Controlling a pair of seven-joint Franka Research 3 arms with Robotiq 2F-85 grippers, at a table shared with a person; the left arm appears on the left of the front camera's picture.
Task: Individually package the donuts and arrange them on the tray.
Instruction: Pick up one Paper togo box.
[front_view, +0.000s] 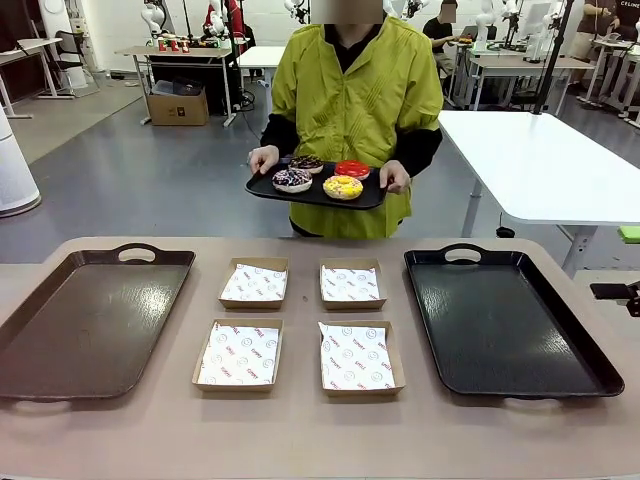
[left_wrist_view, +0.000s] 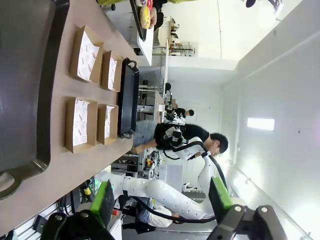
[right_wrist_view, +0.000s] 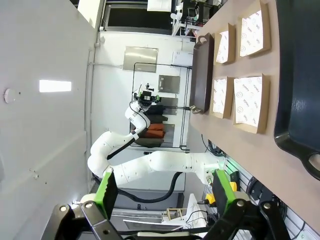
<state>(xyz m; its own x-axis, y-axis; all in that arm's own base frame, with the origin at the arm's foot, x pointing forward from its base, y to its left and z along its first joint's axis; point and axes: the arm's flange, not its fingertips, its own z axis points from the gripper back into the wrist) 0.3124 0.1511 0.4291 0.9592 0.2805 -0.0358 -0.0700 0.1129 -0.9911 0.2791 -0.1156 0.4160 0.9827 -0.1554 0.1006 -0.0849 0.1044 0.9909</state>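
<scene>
Boxes (front_view: 238, 354) nearest; donuts (front_view: 343, 186) beyond, flat, holes upward.

my left hand (left_wrist_view: 161, 197) and right hand (right_wrist_view: 165, 191) are black with green pads (left_wrist_view: 103, 202); the person (front_view: 350, 120) wears a yellow-green jacket (front_view: 392, 90) over black sleeves (front_view: 279, 133).

The tan worktop (front_view: 300, 430) is carrying two handled trays and four shallow cardboard boxes. A dark brown tray (front_view: 90, 320) is lying at the robot's left and a black tray (front_view: 510, 320) at its right. Between them, the far-left box (front_view: 254, 283), far-right box (front_view: 351, 284), near-left box (front_view: 239, 354) and near-right box (front_view: 358, 357) are sitting apart, each lined with printed white paper.
</scene>
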